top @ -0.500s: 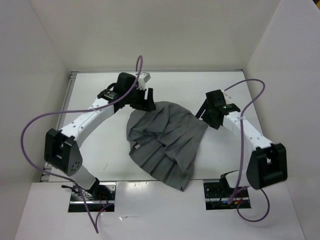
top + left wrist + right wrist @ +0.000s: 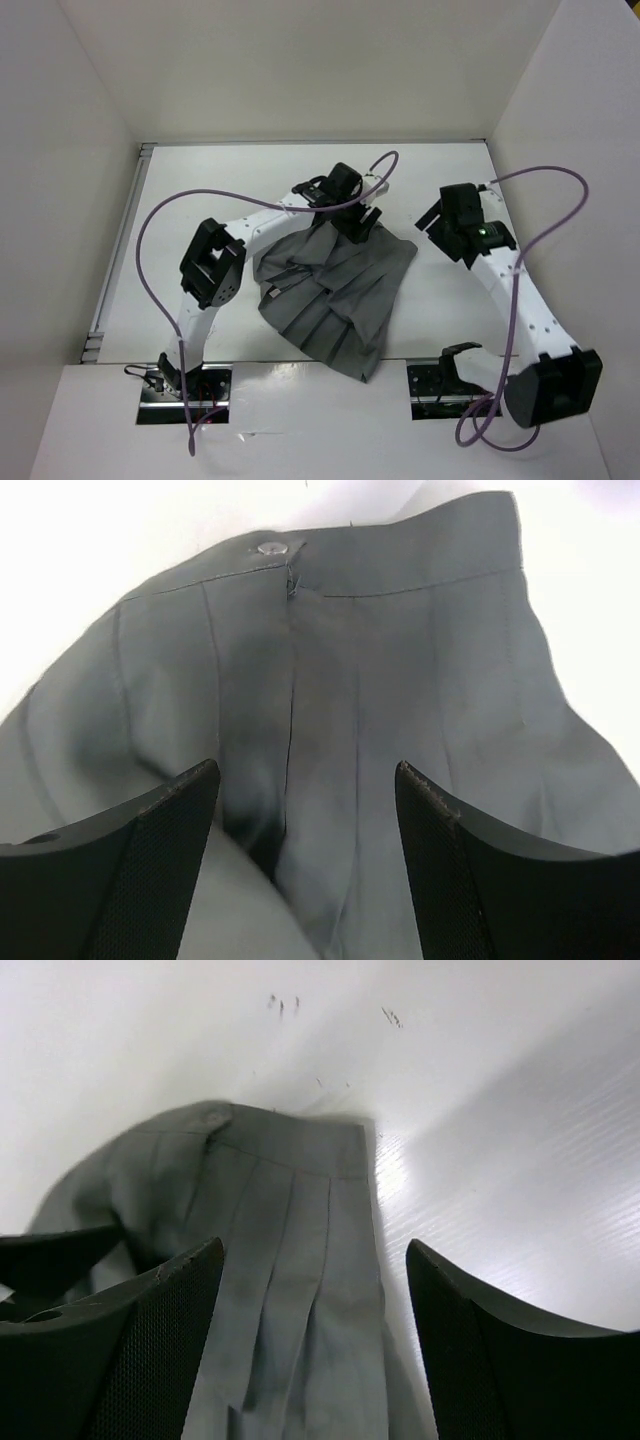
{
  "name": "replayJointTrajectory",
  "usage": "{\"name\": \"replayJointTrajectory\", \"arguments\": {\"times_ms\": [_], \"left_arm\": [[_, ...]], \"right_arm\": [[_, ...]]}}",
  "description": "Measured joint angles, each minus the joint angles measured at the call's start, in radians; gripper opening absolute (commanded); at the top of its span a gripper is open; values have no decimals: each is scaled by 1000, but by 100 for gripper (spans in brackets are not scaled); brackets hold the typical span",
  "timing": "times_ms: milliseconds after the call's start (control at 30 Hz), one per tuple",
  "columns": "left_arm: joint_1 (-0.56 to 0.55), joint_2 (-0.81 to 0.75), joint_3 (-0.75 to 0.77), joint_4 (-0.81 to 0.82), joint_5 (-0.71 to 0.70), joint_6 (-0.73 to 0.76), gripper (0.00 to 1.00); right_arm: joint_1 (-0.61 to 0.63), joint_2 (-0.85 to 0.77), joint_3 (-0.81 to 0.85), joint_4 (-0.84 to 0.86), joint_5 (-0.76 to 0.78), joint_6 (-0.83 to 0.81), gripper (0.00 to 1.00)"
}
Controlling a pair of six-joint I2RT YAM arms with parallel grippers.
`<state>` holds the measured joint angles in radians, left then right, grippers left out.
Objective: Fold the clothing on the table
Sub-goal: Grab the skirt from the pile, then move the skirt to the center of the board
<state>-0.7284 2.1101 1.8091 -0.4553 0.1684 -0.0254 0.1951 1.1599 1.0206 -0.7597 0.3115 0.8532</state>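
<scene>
clothing (image 2: 338, 290) lies on the table (image 2: 200, 200), left hand (image 2: 357, 224) over its far edge.

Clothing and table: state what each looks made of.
Clothing: soft woven fabric, matte dark grey; it creases, holds pressed pleats, shows stitched seams. Table: hard smooth white board, perhaps laminate or plastic; mostly matte, with faint sheen and small scuffs.

Room's bright, flat white light from overhead. In the wrist views the table (image 2: 480, 1080) is nearly blown out. There's a streaky glare patch just rt of the clothing (image 2: 290, 1220), ahead of the right gripper (image 2: 313, 1260), and the clothing's far edge there is smeared w/ blur. At the left gripper (image 2: 305, 780) the fingers (image 2: 140, 880) are close-up & soft, w/ a dark shadow on the cloth between them. Top view's sharp, shadows soft.
</scene>
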Motion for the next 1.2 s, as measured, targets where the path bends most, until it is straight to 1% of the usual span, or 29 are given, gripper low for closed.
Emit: {"name": "replayJointTrajectory", "arguments": {"times_ms": [133,267,333,400,433,500,633,733,833,900,967,1133,1200], "left_arm": [[5,71,28,6,5,-3,78],[10,124,39,10,-16,-9,78],[12,142,48,14,-27,-11,73],[13,153,50,13,-32,-21,44],[13,158,55,12,-29,-26,28],[13,168,68,5,-12,-32,0],[10,174,126,-54,34,-31,0],[6,159,220,-121,69,-31,0],[2,103,362,-205,103,-31,0],[7,19,444,-223,133,-34,0],[14,-89,485,-226,167,-37,0],[71,-380,504,-195,258,-63,0],[89,-438,505,-178,263,-70,0]], "right_arm": [[-41,-144,0,-45,-2,10,78],[-111,-226,0,-85,-13,2,77],[-138,-248,0,-100,-21,-5,77],[-158,-258,0,-108,-31,-11,77],[-163,-259,0,-110,-36,-14,77],[-172,-259,0,-114,-44,-17,77],[-191,-259,-2,-117,-62,-26,77],[-213,-261,-11,-116,-74,-34,77],[-231,-261,-21,-113,-89,-42,77],[-239,-261,-26,-108,-99,-45,77],[-249,-261,-32,-104,-108,-48,77],[-267,-274,-40,-89,-122,-55,77],[-273,-284,-45,-87,-129,-59,77]]}}
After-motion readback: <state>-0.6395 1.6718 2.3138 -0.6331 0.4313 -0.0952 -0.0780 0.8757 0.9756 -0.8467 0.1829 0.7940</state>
